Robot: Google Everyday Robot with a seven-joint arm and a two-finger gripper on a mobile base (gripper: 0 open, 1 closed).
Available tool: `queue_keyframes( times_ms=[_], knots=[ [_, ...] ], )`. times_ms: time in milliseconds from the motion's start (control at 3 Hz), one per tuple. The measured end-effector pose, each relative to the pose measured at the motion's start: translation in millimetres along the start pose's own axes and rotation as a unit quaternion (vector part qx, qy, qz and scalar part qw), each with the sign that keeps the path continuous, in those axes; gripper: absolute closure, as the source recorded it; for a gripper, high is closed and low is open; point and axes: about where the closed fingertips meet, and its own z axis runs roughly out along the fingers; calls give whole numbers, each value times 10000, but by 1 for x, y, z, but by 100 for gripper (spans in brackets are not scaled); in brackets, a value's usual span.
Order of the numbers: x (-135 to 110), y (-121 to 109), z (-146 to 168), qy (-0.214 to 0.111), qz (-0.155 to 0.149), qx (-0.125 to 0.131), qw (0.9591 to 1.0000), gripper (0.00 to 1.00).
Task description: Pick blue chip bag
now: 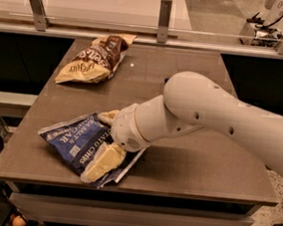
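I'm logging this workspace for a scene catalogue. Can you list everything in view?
blue chip bag: one, dark blue with white lettering, front left of the table, partly under the end effector
tan-and-brown chip bag: one, tan and brown, back left of the table, apart from the blue bag
table: one, grey-brown, middle of the view
metal posts: three, silver, along the ledge behind the table
arm: one, white, reaching in from the right across the table
end effector: one, cream, down on the blue chip bag at the table's front left
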Motion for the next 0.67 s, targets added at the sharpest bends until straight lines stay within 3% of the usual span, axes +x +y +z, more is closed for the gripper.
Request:
queue_keyframes(
  times_ms=[667],
  knots=[
    [-4,0,-3,-37,31,-5,10000,63]
  ],
)
